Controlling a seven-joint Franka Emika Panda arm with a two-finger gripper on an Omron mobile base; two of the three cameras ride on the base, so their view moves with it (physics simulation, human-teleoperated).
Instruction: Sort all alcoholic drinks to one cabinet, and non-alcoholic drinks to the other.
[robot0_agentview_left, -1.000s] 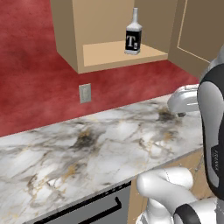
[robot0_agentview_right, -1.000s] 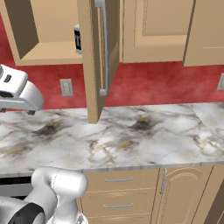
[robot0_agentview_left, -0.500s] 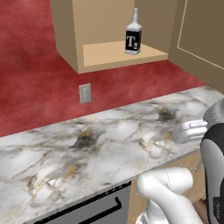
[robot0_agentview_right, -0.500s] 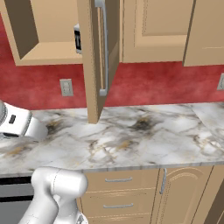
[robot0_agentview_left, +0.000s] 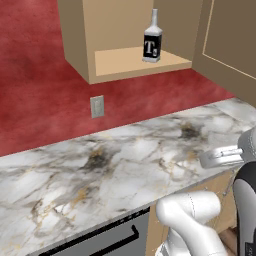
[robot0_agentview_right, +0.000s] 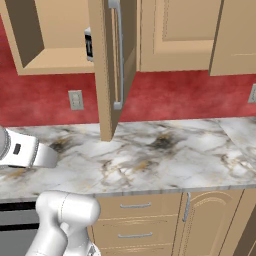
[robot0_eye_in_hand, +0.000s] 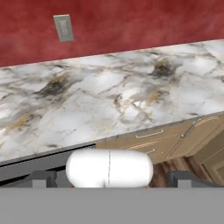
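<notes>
The tool (robot0_eye_in_hand: 109, 177) is empty with its jaws wide apart, low at the front edge of the marble surface (robot0_eye_in_hand: 109, 100), facing the red wall. The squarish black-labelled bottle (robot0_agentview_left: 152, 44) already stands upright in the open narrow cabinet (robot0_agentview_left: 135, 62). Judging from this, one placement is done; the next move calls for finding and reaching another bottle.

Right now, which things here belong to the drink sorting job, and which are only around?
For the job:
- black-labelled bottle
- open cabinet holding it
- gripper, open and empty

Only around:
- marble counter
- wall socket
- drawers
</notes>
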